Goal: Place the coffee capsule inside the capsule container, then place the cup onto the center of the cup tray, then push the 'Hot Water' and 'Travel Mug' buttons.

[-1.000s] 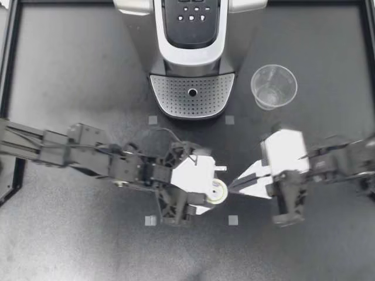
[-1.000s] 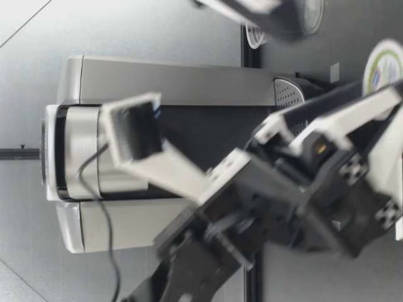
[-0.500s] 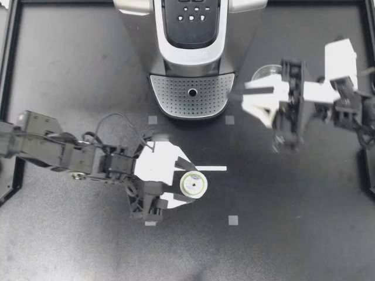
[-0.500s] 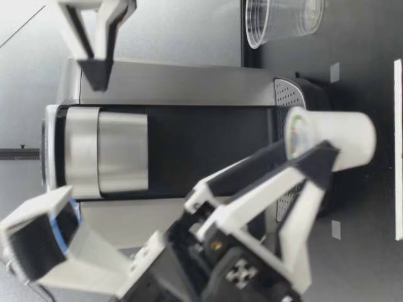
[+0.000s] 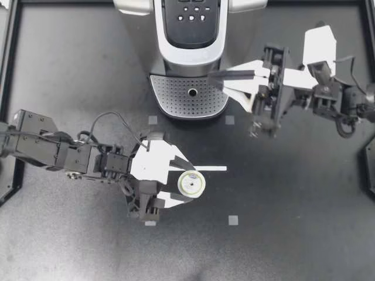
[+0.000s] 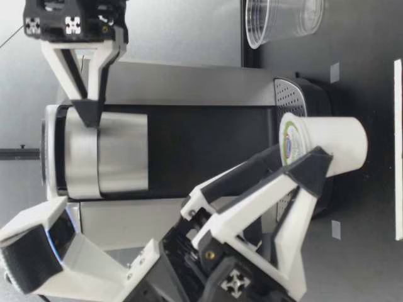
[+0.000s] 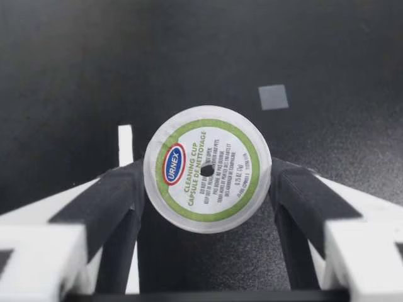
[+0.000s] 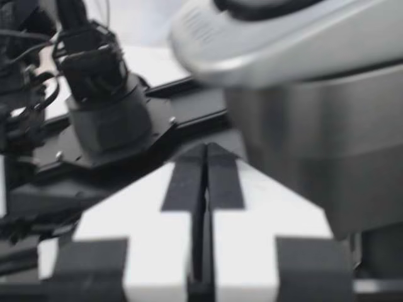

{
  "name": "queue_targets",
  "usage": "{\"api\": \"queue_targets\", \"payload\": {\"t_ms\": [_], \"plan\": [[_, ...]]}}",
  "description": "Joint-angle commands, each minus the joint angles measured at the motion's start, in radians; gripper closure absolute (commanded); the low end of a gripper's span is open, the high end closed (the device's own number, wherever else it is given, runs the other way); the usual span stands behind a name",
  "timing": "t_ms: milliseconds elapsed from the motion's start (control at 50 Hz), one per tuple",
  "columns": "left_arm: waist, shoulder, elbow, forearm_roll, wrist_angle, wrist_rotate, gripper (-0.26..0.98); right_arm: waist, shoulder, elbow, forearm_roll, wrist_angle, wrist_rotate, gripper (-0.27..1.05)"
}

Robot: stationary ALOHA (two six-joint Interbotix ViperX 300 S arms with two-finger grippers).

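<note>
Where the machine (image 5: 193,52) stands, dark tabletop (image 5: 76,76), grey squares (image 5: 233,220), white strip (image 5: 214,168).

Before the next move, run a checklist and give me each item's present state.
1. White coffee capsule with green-ringed foil lid gripped from both sides by my left gripper: ok.
2. Capsule foil lid facing up: ok.
3. Silver and black coffee machine lid open for the capsule: not ok, it looks shut.
4. My right gripper empty, shut, tip by the machine's silver handle: ok; contact cannot tell.
5. Clear plastic cup on the perforated cup tray: not ok, it stands upright beside the machine.
</note>
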Motion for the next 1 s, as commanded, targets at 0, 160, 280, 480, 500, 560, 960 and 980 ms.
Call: {"api": "queue_targets", "payload": {"t_ms": [0,160,280,480,500,560,960,980], "plan": [[0.003,-0.028,-0.009,-0.002,-0.009,0.002,0.30,-0.023,-0.005,-0.031,-0.002,-0.020,0.000,0.67],[0.003,-0.028,-0.009,0.000,-0.009,0.003,0.30,-0.032,-0.005,-0.046,-0.002,-0.052,0.000,0.67],[0.003,-0.028,-0.009,-0.002,-0.009,0.003,0.30,-0.031,-0.012,-0.058,-0.002,-0.081,0.000,0.67],[0.003,-0.026,-0.011,-0.002,-0.009,0.003,0.30,-0.041,-0.040,-0.078,-0.002,-0.150,-0.003,0.67],[0.005,-0.026,-0.009,-0.002,-0.009,0.003,0.30,-0.044,-0.041,-0.081,-0.002,-0.155,-0.003,0.67],[0.003,-0.026,-0.012,0.000,-0.009,0.005,0.30,-0.061,-0.046,-0.089,-0.002,-0.167,-0.002,0.67],[0.003,-0.028,-0.015,-0.002,-0.009,0.005,0.30,-0.137,-0.032,-0.155,-0.002,-0.176,0.000,0.67],[0.003,-0.029,-0.015,-0.002,-0.009,0.005,0.30,-0.141,-0.031,-0.158,-0.002,-0.175,0.000,0.67]]}}
